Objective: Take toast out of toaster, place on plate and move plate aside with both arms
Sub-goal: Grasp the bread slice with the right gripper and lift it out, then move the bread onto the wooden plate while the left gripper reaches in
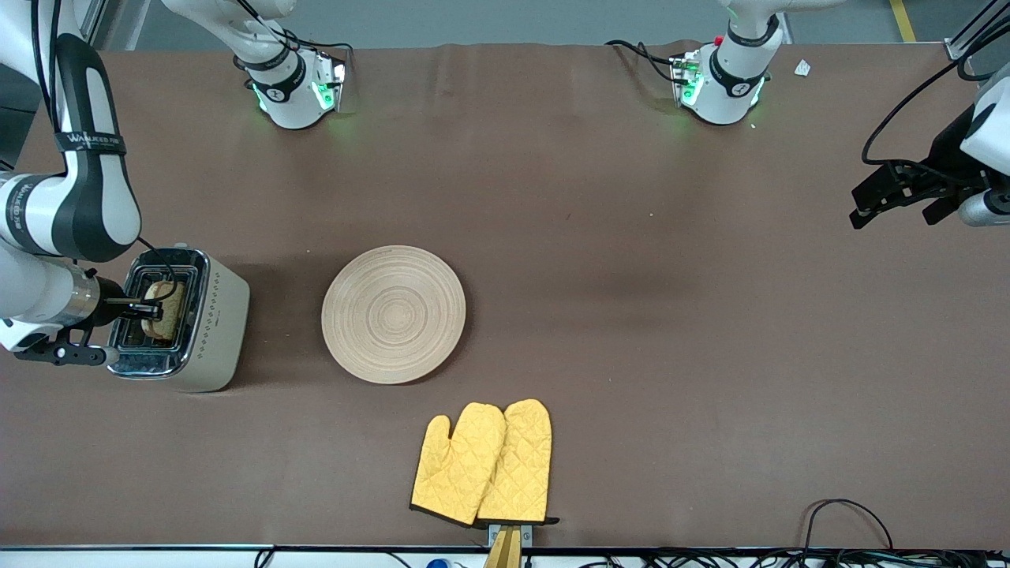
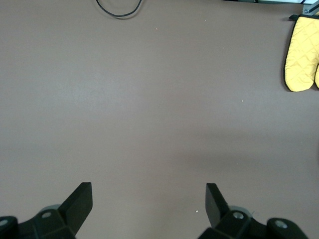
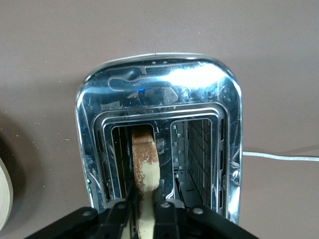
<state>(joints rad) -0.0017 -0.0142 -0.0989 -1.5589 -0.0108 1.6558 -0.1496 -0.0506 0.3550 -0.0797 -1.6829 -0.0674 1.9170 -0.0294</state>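
The toast [image 1: 164,311] stands on edge in one slot of the toaster [image 1: 213,323] at the right arm's end of the table. My right gripper [image 1: 150,308] is over the toaster, closing around the toast's upper edge; in the right wrist view the fingers [image 3: 119,209] stand on either side of the toast [image 3: 145,164]. The round beige plate [image 1: 394,314] lies flat mid-table beside the toaster, its rim showing in the right wrist view [image 3: 4,201]. My left gripper [image 1: 899,201] waits open and empty above the left arm's end of the table, its fingertips [image 2: 82,199] wide apart over bare cloth.
A pair of yellow oven mitts [image 1: 483,462] lies nearer the front camera than the plate, also in the left wrist view [image 2: 301,55]. The toaster's white cord [image 3: 279,157] trails on the brown cloth. Cables [image 1: 848,521] lie along the front edge.
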